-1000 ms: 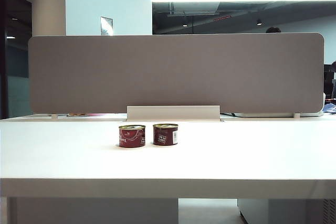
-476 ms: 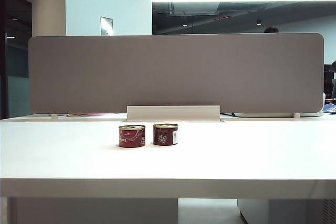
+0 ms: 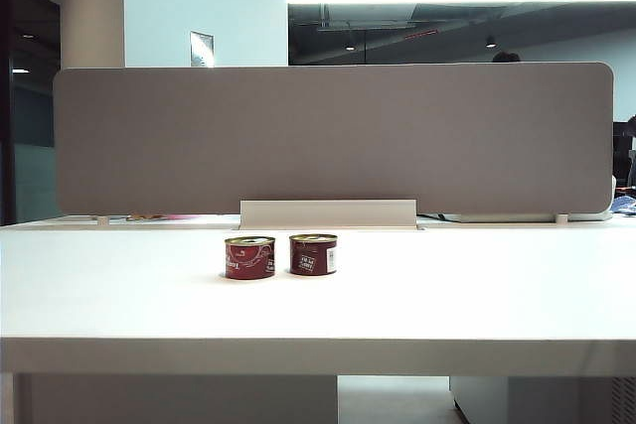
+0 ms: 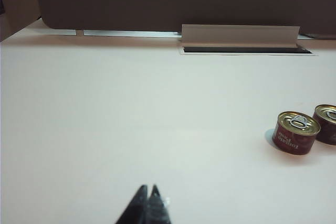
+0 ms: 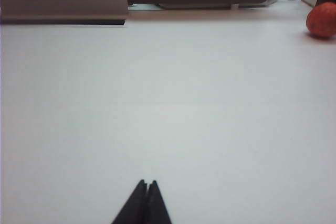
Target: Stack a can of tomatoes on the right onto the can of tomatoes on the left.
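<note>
Two short red tomato cans with gold pull-tab lids stand side by side on the white table: the left can (image 3: 249,257) and the right can (image 3: 313,254). In the left wrist view the left can (image 4: 296,133) shows whole and the right can (image 4: 327,124) is cut by the frame edge. My left gripper (image 4: 147,187) is shut and empty, low over bare table, well short of the cans. My right gripper (image 5: 146,182) is shut and empty over bare table; no can shows in its view. Neither gripper appears in the exterior view.
A grey partition panel (image 3: 333,136) runs along the table's far side, with a white cable tray (image 3: 328,213) at its foot behind the cans. A red round object (image 5: 321,20) lies far off in the right wrist view.
</note>
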You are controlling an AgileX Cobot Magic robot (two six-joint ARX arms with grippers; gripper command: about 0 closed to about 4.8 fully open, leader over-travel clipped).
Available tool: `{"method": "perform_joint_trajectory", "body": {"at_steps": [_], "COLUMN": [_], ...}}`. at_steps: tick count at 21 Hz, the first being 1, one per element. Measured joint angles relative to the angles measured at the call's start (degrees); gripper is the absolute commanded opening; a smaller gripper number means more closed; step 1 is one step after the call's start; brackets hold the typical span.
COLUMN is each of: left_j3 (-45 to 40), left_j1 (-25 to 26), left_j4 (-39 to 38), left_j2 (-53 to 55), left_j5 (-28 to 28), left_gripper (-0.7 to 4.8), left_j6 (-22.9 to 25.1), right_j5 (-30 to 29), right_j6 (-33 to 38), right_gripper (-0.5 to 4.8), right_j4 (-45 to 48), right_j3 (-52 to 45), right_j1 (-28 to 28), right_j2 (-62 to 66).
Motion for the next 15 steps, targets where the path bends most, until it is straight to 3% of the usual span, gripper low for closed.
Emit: {"method": "perform_joint_trajectory", "body": {"at_steps": [7, 15], "left_j3": [0.0, 0.0], "left_j1": [0.0, 0.0], "left_j4": [0.2, 0.0], "left_j2": [0.0, 0.0], "left_j5": [0.0, 0.0], "left_gripper": [-0.06, -0.06], "left_j6": [0.0, 0.0], "right_j5": [-6.6, -7.4], "right_j6": [3.2, 3.3], "right_gripper": [-0.02, -0.02], "right_j4": [4.3, 5.6], "right_j3": [0.0, 4.6], "right_j1": [0.1, 2.6], "right_j2": [0.0, 1.4]}}
